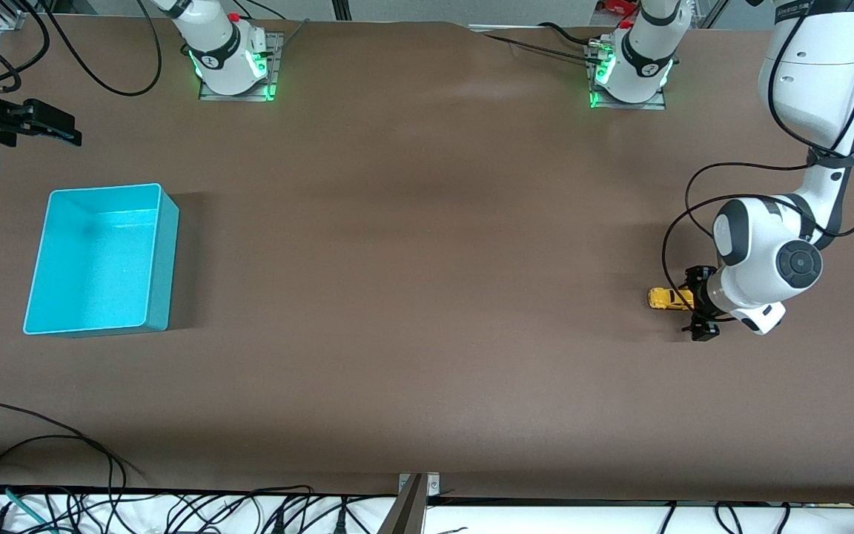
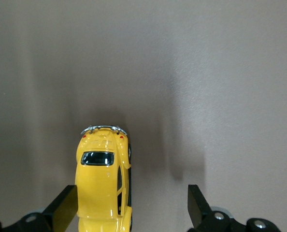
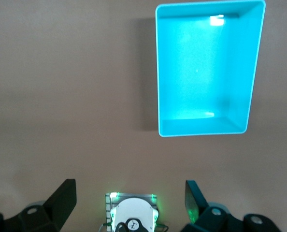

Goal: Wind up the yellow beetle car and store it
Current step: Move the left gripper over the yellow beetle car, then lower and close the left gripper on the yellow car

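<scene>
The yellow beetle car (image 1: 666,298) stands on the brown table near the left arm's end. My left gripper (image 1: 697,305) is low over it, open, with its fingers on either side of the car's front part. In the left wrist view the car (image 2: 103,181) lies close against one finger (image 2: 66,207), and a wide gap separates it from the other finger. My right gripper (image 3: 131,195) is open and holds nothing. It hangs high over the table near the bin, and the arm moves slowly.
A turquoise bin (image 1: 162,256) with nothing in it sits toward the right arm's end of the table; the right wrist view shows the bin (image 3: 206,72) too. Black gear (image 1: 23,122) juts in at that end. Cables (image 1: 64,475) lie along the edge nearest the front camera.
</scene>
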### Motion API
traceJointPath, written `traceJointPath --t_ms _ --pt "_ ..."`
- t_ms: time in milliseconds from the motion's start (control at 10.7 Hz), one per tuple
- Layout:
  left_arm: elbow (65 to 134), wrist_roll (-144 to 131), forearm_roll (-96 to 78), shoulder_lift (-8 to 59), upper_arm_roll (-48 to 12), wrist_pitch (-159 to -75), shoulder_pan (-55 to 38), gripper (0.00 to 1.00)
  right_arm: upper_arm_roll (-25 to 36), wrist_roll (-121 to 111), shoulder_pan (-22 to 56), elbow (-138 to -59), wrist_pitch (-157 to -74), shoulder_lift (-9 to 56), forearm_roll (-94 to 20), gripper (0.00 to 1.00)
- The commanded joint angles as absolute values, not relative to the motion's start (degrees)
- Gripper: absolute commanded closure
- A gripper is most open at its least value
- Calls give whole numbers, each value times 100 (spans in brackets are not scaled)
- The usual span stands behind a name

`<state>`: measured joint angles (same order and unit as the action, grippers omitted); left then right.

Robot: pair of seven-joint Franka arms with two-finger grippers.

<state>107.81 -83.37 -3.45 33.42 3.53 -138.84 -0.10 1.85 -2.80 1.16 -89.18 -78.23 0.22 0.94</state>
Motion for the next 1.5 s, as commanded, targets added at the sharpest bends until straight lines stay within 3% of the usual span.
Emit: traceJointPath --t_ms 0,467,561,654,841,935,1402 --pt "10907 -8429 -431 3340 360 -13922 -70 0 193 -237 115 -8894 -7997 26 70 0" --pt "10942 -8420 -387 3322 352 -13808 -79 1 228 -342 97 -8807 -8394 378 141 0" --pt "10942 -8403 -387 3314 352 -13790 -79 11 255 -343 88 -8807 -8385 378 106 0" --pt "10942 -8376 -387 3305 352 -13755 -79 30 272 -343 88 -8807 -8393 378 79 0" --pt "10925 -8332 -387 3270 352 -13624 -70 81 272 -325 88 -8807 -8341 387 -34 0" --pt "10916 -8341 -387 3243 352 -13614 -70 100 281 -316 88 -8807 -8341 387 -87 0" --pt "10854 -9024 -387 3085 106 -13403 -237 100 272 -316 141 -8824 -8323 404 -97 0"
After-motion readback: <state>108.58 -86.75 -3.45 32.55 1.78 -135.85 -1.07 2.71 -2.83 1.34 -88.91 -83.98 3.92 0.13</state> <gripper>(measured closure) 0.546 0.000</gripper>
